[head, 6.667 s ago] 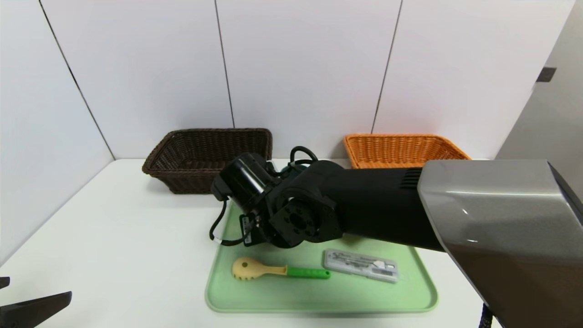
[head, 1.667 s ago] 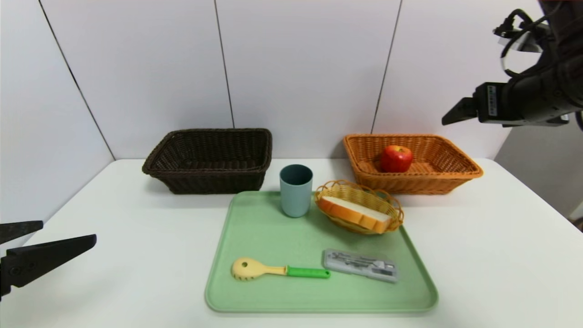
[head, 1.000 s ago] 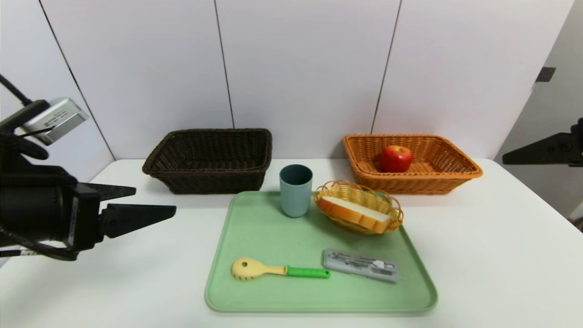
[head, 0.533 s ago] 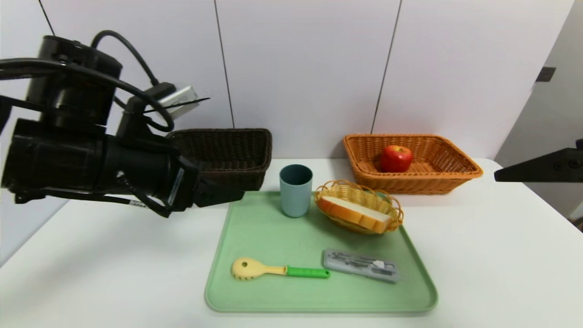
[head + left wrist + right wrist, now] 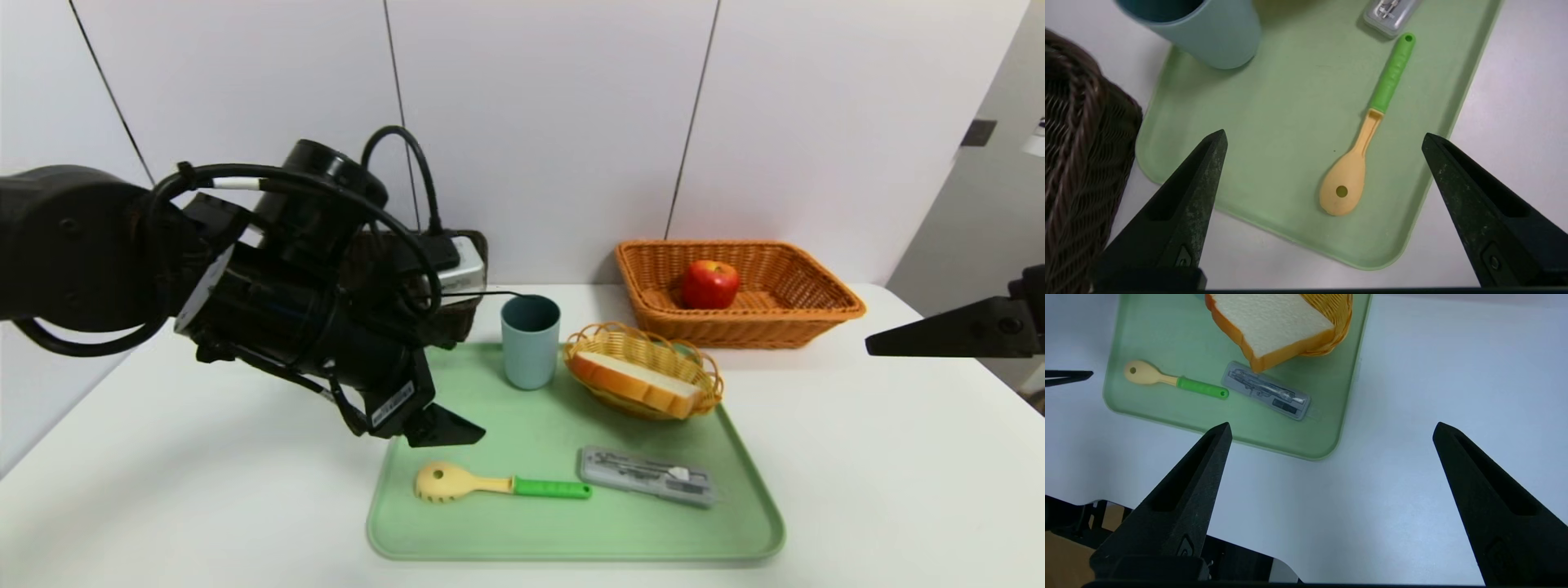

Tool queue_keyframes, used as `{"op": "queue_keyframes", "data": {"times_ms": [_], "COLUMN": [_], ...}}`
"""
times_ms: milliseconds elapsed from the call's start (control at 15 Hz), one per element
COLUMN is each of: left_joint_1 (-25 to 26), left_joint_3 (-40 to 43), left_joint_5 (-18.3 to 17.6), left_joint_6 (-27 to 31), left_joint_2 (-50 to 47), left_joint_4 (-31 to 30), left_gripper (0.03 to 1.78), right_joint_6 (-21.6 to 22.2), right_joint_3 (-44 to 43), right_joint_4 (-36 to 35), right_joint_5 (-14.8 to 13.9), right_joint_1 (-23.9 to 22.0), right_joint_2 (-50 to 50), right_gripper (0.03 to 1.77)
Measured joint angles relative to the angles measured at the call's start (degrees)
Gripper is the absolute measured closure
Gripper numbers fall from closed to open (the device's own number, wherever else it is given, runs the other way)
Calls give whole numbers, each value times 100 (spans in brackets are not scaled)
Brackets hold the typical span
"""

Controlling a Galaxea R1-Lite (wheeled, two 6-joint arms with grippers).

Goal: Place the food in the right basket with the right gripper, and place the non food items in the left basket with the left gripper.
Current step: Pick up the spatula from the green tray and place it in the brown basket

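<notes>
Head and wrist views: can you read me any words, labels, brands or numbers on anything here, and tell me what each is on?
None can be read.
White sticker on the left gripper: print too small to read.
Grey case on the green tray: dark markings under its clear lid, blurred in every view.
Spoon, blue cup, both baskets: no print visible.

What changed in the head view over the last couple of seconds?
The left tool swung in from the table's left edge to hover, open and empty, over the spoon at the tray's near-left corner. The right tool, also open and empty, drew back from near the orange basket to hover by the table's right edge. Apple, cup, bread and grey case unmoved.
</notes>
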Motion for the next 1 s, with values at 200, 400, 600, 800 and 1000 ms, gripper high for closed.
{"op": "queue_keyframes", "data": {"times_ms": [200, 400, 600, 800, 1000], "left_joint_1": [-254, -538, -735, -772, -774], "left_joint_3": [-413, -579, -544, -529, -577], "left_joint_5": [0, -7, -33, -228, -269], "left_joint_6": [226, 179, 178, 190, 239], "left_joint_2": [383, 791, 1045, 1198, 1307], "left_joint_4": [246, 315, 386, 406, 625], "left_gripper": [12, 12, 12, 12, 12], "right_joint_6": [11, 22, 23, 32, 32], "right_joint_3": [56, 100, 166, 218, 290], "right_joint_4": [-2, -6, -11, -11, -13], "right_joint_5": [2, 11, 7, 11, 11], "right_joint_1": [-1, -4, -52, -63, -67], "right_joint_2": [33, 45, 44, 37, 23], "right_gripper": [11, 11, 11, 11, 11]}}
